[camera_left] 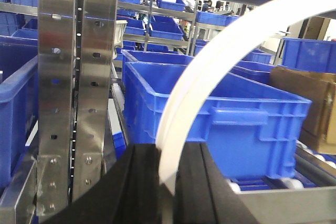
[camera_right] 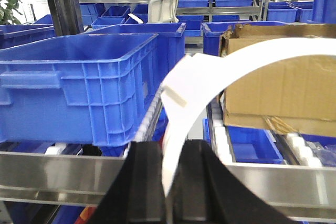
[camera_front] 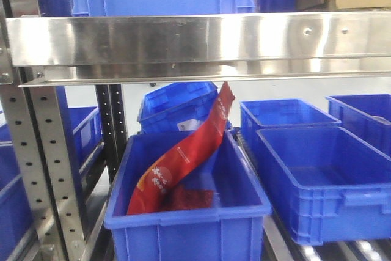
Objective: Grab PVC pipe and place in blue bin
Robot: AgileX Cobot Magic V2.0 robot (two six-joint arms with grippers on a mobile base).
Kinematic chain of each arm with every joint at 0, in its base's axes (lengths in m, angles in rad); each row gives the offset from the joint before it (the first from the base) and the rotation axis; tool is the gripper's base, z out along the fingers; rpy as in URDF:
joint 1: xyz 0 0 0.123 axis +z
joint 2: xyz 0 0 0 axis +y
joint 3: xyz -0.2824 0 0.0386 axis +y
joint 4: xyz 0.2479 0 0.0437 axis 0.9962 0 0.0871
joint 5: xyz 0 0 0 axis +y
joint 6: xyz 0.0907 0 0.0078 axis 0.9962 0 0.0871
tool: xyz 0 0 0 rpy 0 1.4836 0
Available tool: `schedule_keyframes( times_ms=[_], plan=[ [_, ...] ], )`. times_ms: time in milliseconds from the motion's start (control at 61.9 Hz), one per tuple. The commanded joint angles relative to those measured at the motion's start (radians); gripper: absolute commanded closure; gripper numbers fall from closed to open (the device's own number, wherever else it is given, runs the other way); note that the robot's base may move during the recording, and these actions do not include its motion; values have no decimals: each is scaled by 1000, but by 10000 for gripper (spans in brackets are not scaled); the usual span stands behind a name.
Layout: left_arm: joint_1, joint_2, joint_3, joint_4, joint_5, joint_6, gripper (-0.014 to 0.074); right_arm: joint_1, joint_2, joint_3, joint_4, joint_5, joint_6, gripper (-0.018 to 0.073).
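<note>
The PVC pipe (camera_left: 210, 61) is a white, flat-looking length that bends in an arc. In the left wrist view it rises from between the black fingers of my left gripper (camera_left: 168, 182), which is shut on it, and curves up to the right. Another stretch of white pipe (camera_right: 252, 59) arcs rightward out of my right gripper (camera_right: 167, 177), also shut on it. A blue bin (camera_front: 183, 221) stands front and centre on the lower shelf in the front view. Neither gripper shows in that view.
A long red packet (camera_front: 183, 154) leans inside the front bin. More blue bins (camera_front: 317, 181) sit to its right. A steel shelf beam (camera_front: 195, 44) crosses overhead and a perforated post (camera_left: 71, 87) stands at left. A cardboard box (camera_right: 283, 93) rests on the rollers.
</note>
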Motion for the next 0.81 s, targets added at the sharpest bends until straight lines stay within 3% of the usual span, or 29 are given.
schedule_keyframes(
  times_ms=[0, 791],
  plan=[
    [-5, -4, 0, 0, -28, -1, 707, -1, -5, 0, -12, -24, -5, 718],
    [-5, -4, 0, 0, -28, -1, 707, -1, -5, 0, -12, -24, -5, 718]
  ],
)
